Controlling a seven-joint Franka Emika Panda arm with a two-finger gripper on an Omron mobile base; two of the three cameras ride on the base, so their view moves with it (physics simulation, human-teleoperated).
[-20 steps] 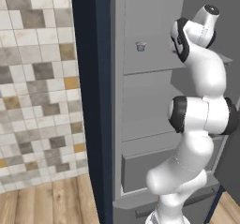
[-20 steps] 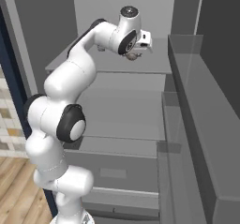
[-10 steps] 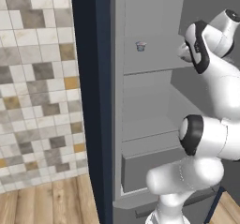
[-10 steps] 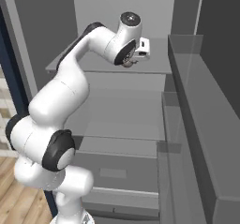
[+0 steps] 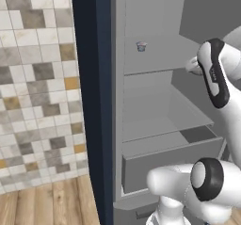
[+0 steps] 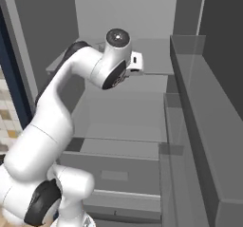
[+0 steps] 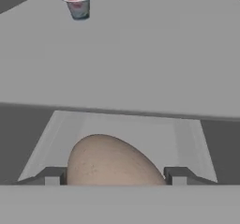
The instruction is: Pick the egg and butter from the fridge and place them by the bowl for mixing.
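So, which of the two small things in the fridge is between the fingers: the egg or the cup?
The brownish egg, seen large between the two dark fingers. The small pale cup stands far back on the upper shelf, apart from them.

The fridge point(image 5: 155, 101) looks like matt grey plastic or painted metal, its shelves smooth and plain, with a dark navy side panel of slight sheen. The egg point(image 7: 110, 162) has a dull, finely speckled tan shell. Beside the fridge, the wall tiles point(image 5: 37, 87) look mottled stone, the floor point(image 5: 52, 205) wood.
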